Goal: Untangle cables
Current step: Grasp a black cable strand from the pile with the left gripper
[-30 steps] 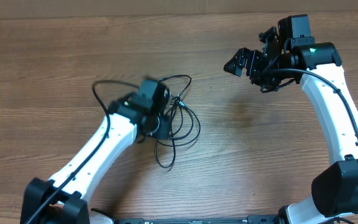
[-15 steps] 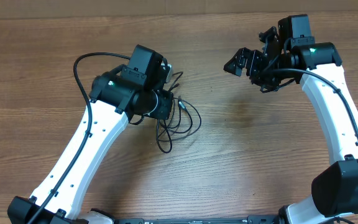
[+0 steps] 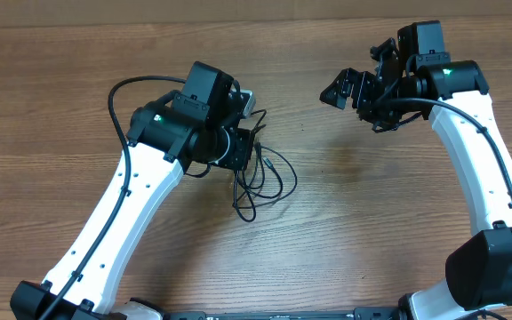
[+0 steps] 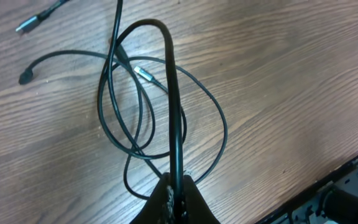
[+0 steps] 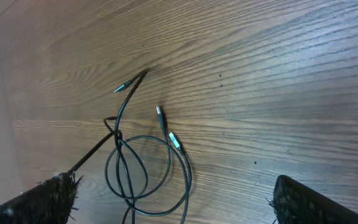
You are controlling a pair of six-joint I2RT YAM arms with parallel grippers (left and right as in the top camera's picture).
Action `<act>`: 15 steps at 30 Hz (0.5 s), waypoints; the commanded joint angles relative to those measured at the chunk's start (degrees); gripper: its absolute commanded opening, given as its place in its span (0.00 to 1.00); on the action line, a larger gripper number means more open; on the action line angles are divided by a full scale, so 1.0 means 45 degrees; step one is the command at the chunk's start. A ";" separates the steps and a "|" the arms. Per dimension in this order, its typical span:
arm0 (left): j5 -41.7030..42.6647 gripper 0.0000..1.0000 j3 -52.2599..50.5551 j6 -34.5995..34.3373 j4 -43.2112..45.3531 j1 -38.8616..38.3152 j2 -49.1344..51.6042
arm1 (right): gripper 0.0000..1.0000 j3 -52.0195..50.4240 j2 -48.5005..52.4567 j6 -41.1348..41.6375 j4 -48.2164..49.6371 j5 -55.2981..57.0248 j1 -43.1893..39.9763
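- Your left hand (image 4: pixel 178 190), arm reaching mid-bench, pinches a strand of the cables (image 4: pixel 175 112); loops lie tangled on the bench (image 3: pixel 372 222) beneath.
- Your right hand (image 3: pixel 347 89) hovers far-right, fingers spread, empty.

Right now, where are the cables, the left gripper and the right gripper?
cables (image 4: pixel 174 106), left wrist view, strand leading into the grip.
left gripper (image 4: pixel 178 188), left wrist view, between shut fingertips.
right gripper (image 3: pixel 345 89), overhead view, between open fingertips.
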 commanded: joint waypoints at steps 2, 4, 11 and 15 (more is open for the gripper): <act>-0.0039 0.04 0.1025 0.0063 0.0301 0.0073 -0.0214 | 1.00 0.0097 -0.0131 0.0005 0.0024 0.0044 -0.0015; -0.0471 0.04 0.1409 0.0053 0.0408 0.0073 -0.0214 | 1.00 0.0097 -0.0131 0.0005 0.0024 0.0044 -0.0015; -0.1681 0.04 0.1851 -0.0971 0.0544 0.0068 -0.0214 | 1.00 0.0097 -0.0136 0.0005 0.0024 0.0044 -0.0015; -0.3303 0.04 0.1855 -0.1394 -0.0068 0.0073 -0.0233 | 1.00 0.0097 -0.0131 0.0005 0.0024 0.0044 -0.0015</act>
